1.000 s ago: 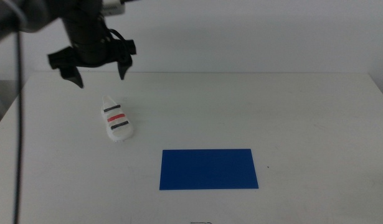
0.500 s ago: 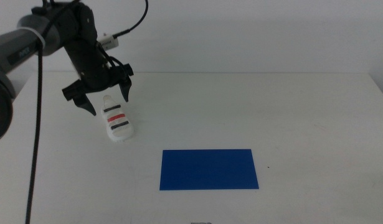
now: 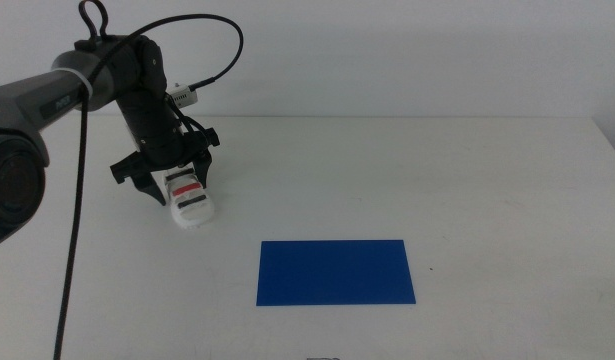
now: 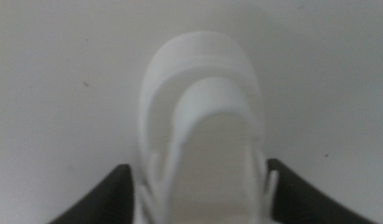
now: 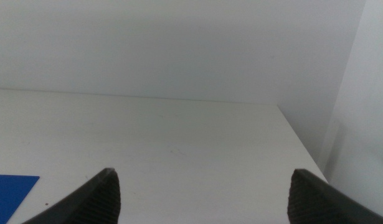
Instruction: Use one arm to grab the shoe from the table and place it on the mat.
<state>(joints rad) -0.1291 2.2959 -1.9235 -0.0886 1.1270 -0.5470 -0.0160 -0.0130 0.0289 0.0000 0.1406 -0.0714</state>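
The white shoe (image 3: pixel 190 199) with black and red straps lies on the white table (image 3: pixel 407 180) at the left. My left gripper (image 3: pixel 171 186) has come down over its heel end, jaws open, one on each side of the shoe. In the left wrist view the shoe (image 4: pixel 200 124) fills the space between the two dark jaws, its rounded end pointing away. The dark blue mat (image 3: pixel 335 271) lies flat in front and to the right of the shoe. My right gripper (image 5: pixel 203 193) is open and empty over the table's right side, out of the middle view.
The black cable (image 3: pixel 212 40) loops above the left arm. The table's far edge meets a white wall. A corner of the mat (image 5: pixel 10 193) shows in the right wrist view.
My left gripper has dropped from above the table's far edge down onto the shoe, and its jaws now straddle it. The shoe and mat have not moved.
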